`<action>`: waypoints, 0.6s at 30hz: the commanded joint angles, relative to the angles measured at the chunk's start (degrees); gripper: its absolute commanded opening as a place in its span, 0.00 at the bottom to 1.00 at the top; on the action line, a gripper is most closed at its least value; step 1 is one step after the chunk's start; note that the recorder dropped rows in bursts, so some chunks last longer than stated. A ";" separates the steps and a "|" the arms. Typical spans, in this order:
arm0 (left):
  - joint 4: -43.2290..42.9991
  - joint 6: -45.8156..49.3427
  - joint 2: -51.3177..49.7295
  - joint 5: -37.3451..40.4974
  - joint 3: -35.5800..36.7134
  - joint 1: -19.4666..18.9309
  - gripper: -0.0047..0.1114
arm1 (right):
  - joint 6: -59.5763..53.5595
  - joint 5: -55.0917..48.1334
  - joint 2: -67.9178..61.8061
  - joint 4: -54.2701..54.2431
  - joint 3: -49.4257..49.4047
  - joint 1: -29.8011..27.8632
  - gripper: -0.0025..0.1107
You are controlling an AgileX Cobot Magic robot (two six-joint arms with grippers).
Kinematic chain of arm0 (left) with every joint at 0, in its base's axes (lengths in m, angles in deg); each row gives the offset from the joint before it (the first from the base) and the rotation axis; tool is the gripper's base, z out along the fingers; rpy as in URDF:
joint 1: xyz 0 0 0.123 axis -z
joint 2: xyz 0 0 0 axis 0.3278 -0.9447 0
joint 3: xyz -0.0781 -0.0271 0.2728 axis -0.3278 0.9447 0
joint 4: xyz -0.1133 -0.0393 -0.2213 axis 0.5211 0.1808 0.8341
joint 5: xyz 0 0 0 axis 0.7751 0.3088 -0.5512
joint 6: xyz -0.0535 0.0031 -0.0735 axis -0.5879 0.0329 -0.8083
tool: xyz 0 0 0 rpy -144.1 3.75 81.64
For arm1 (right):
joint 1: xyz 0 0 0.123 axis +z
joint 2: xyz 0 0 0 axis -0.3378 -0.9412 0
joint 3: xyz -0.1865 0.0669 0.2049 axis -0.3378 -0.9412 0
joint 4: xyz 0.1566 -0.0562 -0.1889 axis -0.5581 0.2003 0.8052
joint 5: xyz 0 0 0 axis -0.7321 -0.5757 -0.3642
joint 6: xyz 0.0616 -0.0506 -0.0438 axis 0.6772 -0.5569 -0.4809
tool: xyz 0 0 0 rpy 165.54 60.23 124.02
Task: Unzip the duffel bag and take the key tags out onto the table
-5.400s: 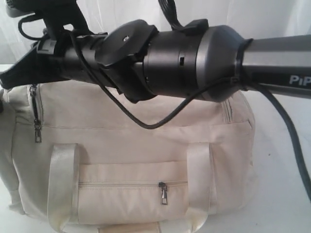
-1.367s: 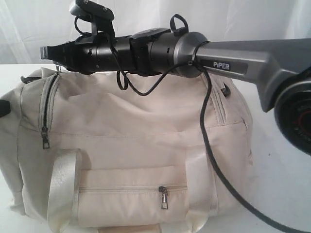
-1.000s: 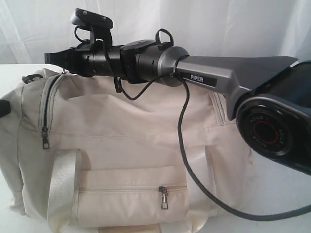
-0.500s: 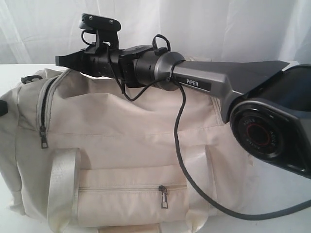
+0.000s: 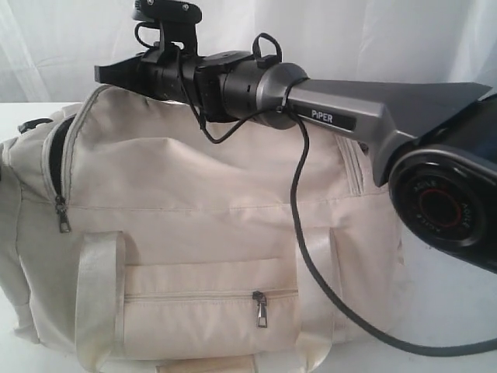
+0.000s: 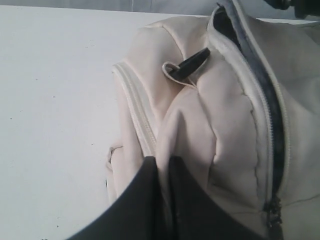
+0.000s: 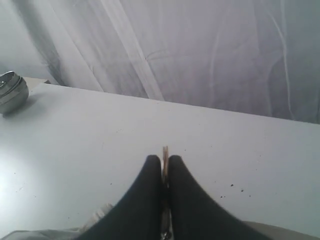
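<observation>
Duffel bag lies on the table and fills the exterior view from centre to 6 o'clock. The frame cuts its lower and 9 o'clock margins. Long axis runs 9 to 3 o'clock. The front-pocket side faces the camera, with the pocket pull hanging at 6 o'clock between the two webbing handles. A zip is parted at the 9 o'clock end, showing a dark gap with a slider hanging at its foot.

Right gripper: jaws pressed together on a thin metal zip pull, held over the bag's top at 10 o'clock, where the fabric peaks up to it. Left gripper: jaws narrow, nipping a fold of cream fabric on the bag's end, near a black tab.

Obstructions: right arm crosses the bag's top from 3 o'clock. Its black cable droops across the front face to 5 o'clock. Round metal object stands on the table, well apart from the bag, near the white curtain.

Room: bare tabletop at 3 to 4 o'clock beside the bag, and a narrow strip at 9 o'clock.
</observation>
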 commanded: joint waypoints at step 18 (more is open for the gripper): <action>0.06 -0.58 0.41 5.48 -0.14 -0.14 0.04 | -6.97 7.31 15.02 0.51 -20.41 -6.27 0.02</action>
